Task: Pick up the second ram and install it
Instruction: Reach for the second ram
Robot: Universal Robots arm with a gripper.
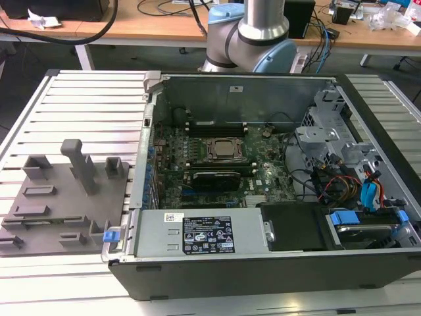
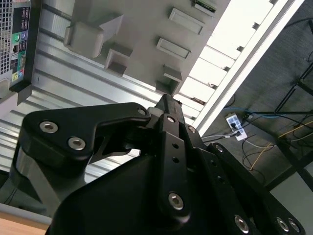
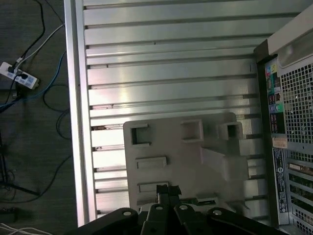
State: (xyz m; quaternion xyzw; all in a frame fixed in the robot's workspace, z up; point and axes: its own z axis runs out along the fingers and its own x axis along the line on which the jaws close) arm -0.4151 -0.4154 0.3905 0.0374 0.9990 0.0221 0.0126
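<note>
- The slatted counter (image 1: 85, 99) carries an open computer case (image 1: 217, 263), with the grey tray (image 1: 66, 201) just beside it.
- The gripper (image 3: 168, 188) hangs above the tray; in both wrist views its jaws look closed together, with nothing between them.
- A slim green board, seemingly the ram (image 2: 204, 5), lies on the tray, apart from the gripper.
- The ram likely handles as light, stiff and thin, but brittle. It is best pinched across its flat faces near the middle, clear of the contact edge, since a narrow stick tilts easily.
</note>
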